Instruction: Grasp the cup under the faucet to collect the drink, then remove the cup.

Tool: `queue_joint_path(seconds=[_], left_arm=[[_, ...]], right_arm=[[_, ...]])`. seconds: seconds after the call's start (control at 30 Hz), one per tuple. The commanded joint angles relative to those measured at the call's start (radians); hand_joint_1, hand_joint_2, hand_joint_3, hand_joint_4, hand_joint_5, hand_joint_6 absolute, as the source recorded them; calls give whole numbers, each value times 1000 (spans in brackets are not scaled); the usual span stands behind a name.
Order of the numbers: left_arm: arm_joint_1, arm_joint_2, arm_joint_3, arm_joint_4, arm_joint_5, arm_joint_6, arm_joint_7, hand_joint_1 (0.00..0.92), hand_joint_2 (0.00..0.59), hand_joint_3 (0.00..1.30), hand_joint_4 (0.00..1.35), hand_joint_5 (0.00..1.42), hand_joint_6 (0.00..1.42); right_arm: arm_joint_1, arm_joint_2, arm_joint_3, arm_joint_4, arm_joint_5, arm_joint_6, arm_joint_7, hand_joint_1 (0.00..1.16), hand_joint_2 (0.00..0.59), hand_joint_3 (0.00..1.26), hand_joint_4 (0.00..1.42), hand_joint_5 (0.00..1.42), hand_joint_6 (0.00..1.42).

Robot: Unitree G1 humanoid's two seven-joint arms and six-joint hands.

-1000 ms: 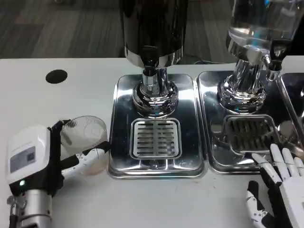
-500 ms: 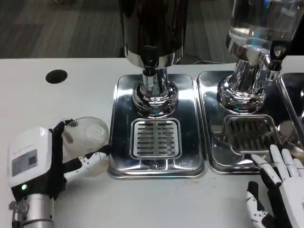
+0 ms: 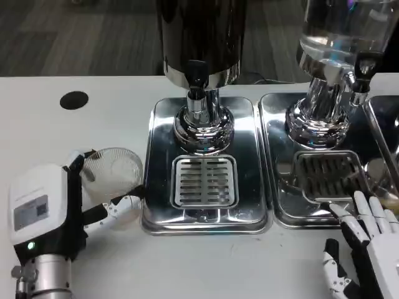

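Note:
A clear plastic cup [image 3: 114, 177] stands on the white table just left of the middle drip tray [image 3: 204, 205], its rim up. My left hand [image 3: 59, 212] holds it, with the thumb across its front and fingers behind. The black faucet [image 3: 196, 78] of the dark dispenser hangs over the chrome stem and the tray's slotted grate [image 3: 204, 180], to the right of the cup. My right hand [image 3: 368, 249] rests at the lower right, fingers spread, holding nothing, its tips near the front edge of the right drip tray [image 3: 283, 215].
A second dispenser with a clear tank [image 3: 336, 31] and its own tap [image 3: 360, 81] stands on the right tray. A dark round hole [image 3: 74, 99] lies in the table at the far left. Another chrome tray edge [image 3: 383, 124] shows at the right border.
The cup has shifted slightly up and left within my left hand's hold, and the hand's fingers moved a little with it. The right hand has stayed put.

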Motion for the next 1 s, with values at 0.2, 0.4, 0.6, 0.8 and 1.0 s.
queue_joint_path(seconds=[0.2,0.4,0.6,0.8,1.0], left_arm=[[-8,-1,-2,-53,21,-20,31,278,117,408,564,892,1248],[-63,-18,-32,-46,45,-2,10,275,122,401,559,891,1234],[-151,-57,-93,20,71,25,-3,275,123,399,558,891,1233],[-174,-85,-126,80,79,34,20,275,123,399,558,891,1233],[-129,-68,-109,97,59,11,43,275,123,399,558,891,1232]], right_arm=[[1,-9,-11,8,6,-11,-7,194,564,228,0,0,65],[4,-11,-14,-14,-4,-9,-9,192,564,228,0,0,65],[16,-15,-20,-56,-28,1,-4,192,564,228,0,0,65],[34,-17,-41,-75,-17,-4,-8,191,564,223,0,0,65],[36,-14,-51,-61,-8,-14,-8,190,564,217,0,0,56]])
